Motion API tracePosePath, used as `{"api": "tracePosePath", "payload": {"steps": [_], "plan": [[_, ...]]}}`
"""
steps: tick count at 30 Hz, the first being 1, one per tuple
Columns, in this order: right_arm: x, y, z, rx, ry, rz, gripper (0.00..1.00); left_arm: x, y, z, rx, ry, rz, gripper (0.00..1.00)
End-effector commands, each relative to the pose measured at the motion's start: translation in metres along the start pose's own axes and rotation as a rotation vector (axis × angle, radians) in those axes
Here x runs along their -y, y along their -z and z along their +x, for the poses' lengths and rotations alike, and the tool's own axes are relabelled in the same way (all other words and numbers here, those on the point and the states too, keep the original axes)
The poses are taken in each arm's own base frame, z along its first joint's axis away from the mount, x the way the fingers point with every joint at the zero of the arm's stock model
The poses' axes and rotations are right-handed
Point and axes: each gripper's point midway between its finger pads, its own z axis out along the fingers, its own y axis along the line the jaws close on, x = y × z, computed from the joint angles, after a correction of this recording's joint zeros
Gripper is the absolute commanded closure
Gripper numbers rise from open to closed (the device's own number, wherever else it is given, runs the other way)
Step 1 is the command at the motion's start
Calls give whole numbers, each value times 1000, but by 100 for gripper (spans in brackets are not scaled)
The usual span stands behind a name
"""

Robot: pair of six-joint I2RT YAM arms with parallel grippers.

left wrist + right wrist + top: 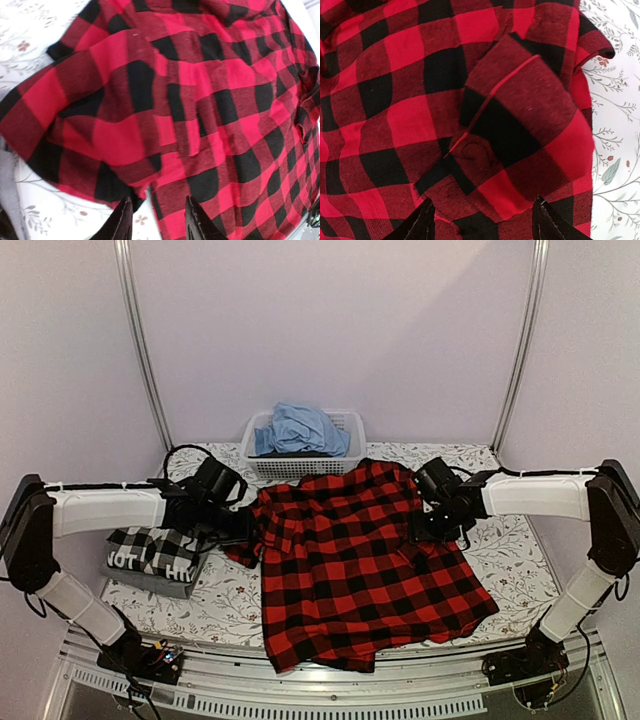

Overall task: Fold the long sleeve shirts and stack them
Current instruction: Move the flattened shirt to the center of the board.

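Red-and-black flannel shirt (360, 560) lies spread across the middle of the floral surface (510, 560), its lower hem hanging over the near edge and its upper part rumpled toward the back. The left gripper (159, 202) hovers at the shirt's left side over a bunched sleeve, jaws apart, with the cloth's edge and a bit of bare surface showing below the gap and nothing pinched. The right gripper (484, 202) hangs over the shirt's upper right part, above a turned-back cuff, jaws spread wide over the cloth. At the left, a folded black-and-white check shirt (150, 545) with white lettering rests on a dark grey shirt (122, 560). Behind the flannel, a white basket (345, 425) holds a blue cloth (300, 428)
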Motion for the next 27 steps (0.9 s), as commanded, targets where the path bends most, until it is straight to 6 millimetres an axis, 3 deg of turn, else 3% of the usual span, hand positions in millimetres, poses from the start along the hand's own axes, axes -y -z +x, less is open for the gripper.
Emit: {"api": "tracePosePath", "payload": {"steps": [1,7,13,21,25,27], "plan": [[-21,11,10,15,27,-51,35,53,-11,-23,25,-64,128,64],[-34,-12,27,-31,51,-87,36,78,-49,-28,-30,-73,159,65],[-26,-36,48,-89,61,-41,37,76,-67,-12,-86,-77,152,66],[-5,-33,64,-105,-5,-14,72,69,-66,5,-121,-89,157,66],[7,-17,57,-66,-57,-19,89,78,-60,9,-125,-118,185,66],[12,-7,51,-44,-77,-17,90,89,-56,10,-126,-144,218,66]]}}
